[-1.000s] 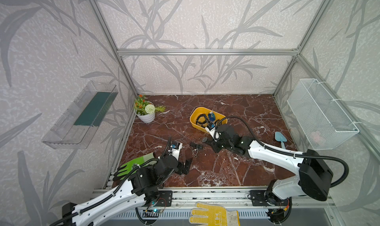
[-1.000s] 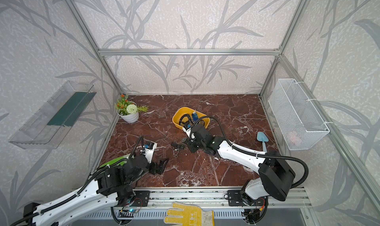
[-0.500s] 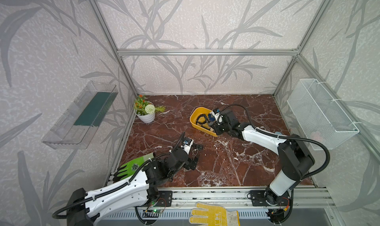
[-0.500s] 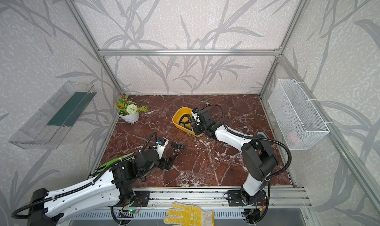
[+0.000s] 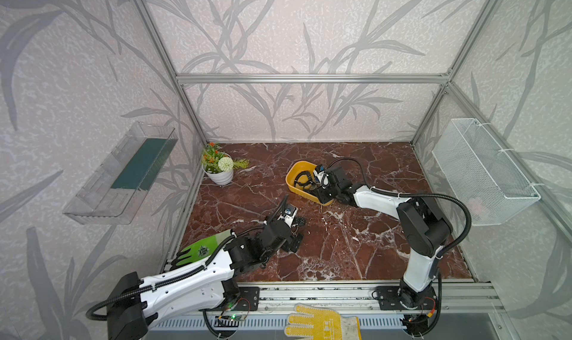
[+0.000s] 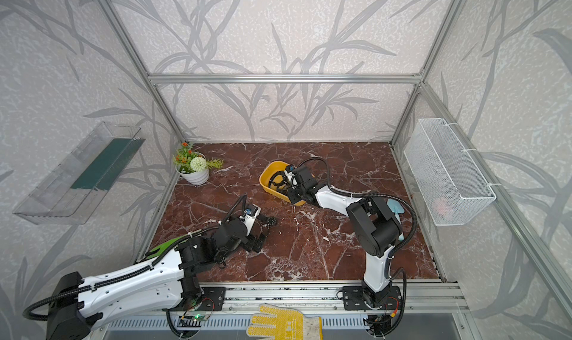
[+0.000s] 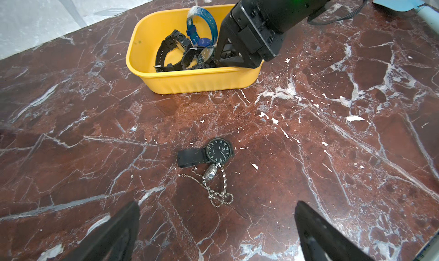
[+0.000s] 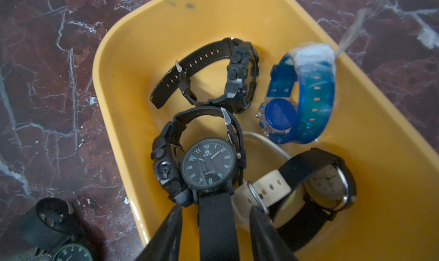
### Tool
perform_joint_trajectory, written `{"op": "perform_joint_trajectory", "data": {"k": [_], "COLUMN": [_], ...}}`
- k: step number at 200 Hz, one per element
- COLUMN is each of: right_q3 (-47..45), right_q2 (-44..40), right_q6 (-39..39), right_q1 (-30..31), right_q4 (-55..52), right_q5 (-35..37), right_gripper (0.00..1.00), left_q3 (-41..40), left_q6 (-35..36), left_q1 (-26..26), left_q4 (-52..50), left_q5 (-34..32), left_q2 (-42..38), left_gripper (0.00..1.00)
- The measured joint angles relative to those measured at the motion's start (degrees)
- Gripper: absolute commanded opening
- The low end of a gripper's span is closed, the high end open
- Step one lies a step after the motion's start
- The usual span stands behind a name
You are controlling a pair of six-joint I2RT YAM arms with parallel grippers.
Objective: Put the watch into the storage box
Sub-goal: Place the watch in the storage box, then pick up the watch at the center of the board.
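Five watches (image 8: 209, 164), one white strap (image 8: 270, 188) in storage box (image 8: 147, 34), two outside; left jaws wide, right jaws ajar, empty.

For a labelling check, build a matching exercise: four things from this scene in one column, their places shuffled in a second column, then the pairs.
Things
1. blue watch
2. pocket watch
3. potted plant
4. yellow glove

Places
A. at the front, beyond the rail, off the marble floor
B. inside the storage box
C. far corner of the floor, nearest the clear tray
D. on the floor, right beside a black watch

Pairs: 1-B, 2-D, 3-C, 4-A
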Motion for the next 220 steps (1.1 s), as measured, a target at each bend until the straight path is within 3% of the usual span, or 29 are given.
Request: {"op": "perform_joint_trajectory", "data": {"k": [41,56,89,132,178,220], "right_q3": [0.6,0.6,-1.9,-11.3,-23.8,-31.1], "right_q2": [-4.1,-7.4,-17.7,-30.4,-41.0,-45.1], "right_q6": [-0.2,-0.1,1.1,3.7,9.2,15.3], "right_q1": [0.0,0.0,0.0,2.8,13.3,21.9], "right_q4": [-1.5,-2.0,-1.6,-3.2,-6.2,-6.4], "right_q5": [-0.5,-0.4,-0.6,0.7,3.7,7.8], "right_gripper": [0.81,1.00,0.99,0.99,0.99,0.99], "left_q3": [0.0,0.0,0.0,-0.1,-1.3,-2.8], "left_q6": [0.1,-0.1,-1.1,-4.5,-10.7,-13.7], "left_q1": [0.0,0.0,0.2,3.1,12.0,12.9], "left_q4": [-0.8,-1.0,-1.0,-2.2,-5.9,-7.2], "left_q5": [-3.8,-5.7,-9.6,-10.9,-0.9,7.1], "left_q2": [1.0,0.9,0.4,0.3,-1.1,0.4], "left_gripper": [0.98,0.98,0.95,0.81,0.71,0.61]}}
